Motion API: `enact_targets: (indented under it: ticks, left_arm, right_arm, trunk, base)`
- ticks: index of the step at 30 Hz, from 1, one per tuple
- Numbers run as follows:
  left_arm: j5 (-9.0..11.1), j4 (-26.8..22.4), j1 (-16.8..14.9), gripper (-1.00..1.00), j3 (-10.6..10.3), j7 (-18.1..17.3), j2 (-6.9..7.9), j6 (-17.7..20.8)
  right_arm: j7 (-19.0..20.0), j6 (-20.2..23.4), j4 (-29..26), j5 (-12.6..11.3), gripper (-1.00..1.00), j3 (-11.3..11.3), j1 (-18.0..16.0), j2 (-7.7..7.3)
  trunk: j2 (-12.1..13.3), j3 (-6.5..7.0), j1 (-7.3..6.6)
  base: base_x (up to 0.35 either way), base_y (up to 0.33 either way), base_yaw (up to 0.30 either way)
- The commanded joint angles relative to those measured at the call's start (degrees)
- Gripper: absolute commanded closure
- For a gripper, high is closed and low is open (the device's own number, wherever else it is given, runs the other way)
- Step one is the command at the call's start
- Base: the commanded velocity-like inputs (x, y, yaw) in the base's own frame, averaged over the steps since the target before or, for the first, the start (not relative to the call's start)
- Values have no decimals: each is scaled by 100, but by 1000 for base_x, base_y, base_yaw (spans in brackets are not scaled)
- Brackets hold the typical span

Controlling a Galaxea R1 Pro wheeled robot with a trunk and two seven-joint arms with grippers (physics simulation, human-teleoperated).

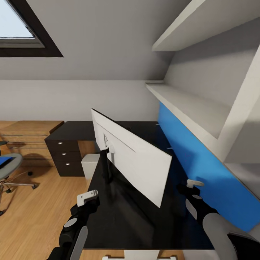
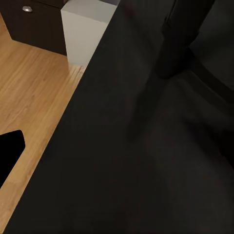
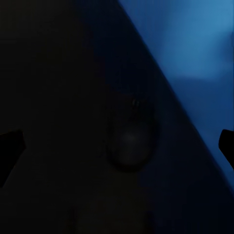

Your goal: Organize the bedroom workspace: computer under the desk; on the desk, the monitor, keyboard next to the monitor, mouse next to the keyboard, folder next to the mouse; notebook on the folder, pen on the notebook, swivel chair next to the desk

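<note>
The wide monitor (image 1: pixel 135 162), its pale grey back turned to the head camera, is seen standing on the long black-topped desk (image 1: pixel 119 220), so that step can be judged done. The light grey boxy computer tower (image 1: pixel 89 165) is set on the oak floor against the desk, near the monitor's thin black stand. A small dark rounded mouse (image 3: pixel 130 142) lies on the desk beyond the monitor, near the bright blue wall panel (image 1: pixel 202 173), under the right gripper (image 3: pixel 117 139), whose fingers are spread wide. The left gripper (image 1: pixel 87 198) hovers over the desk before the monitor; whether it is spread cannot be told. The grey swivel chair (image 1: pixel 8 167) stands well apart from the monitor, something blue on its seat. Sloped pale grey walls enclose the room.
</note>
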Motion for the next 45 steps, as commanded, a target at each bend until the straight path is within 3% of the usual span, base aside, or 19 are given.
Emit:
enact_targets:
  ticks: [1, 45]
  left_arm:
    - [60, -9, -4, -100, -8, 55, 1, 14]
    - [61, -7, -4, -100, -9, 55, -4, 33]
  right_arm:
    - [19, -27, 6, 17, -100, -20, -6, 2]
    - [126, -59, 1, 11, -100, -36, -3, 7]
  trunk:
    - [-47, -26, 23]
    - [-1812, -816, 990]
  base:
    - [0, 0, 0]
    - [0, 0, 0]
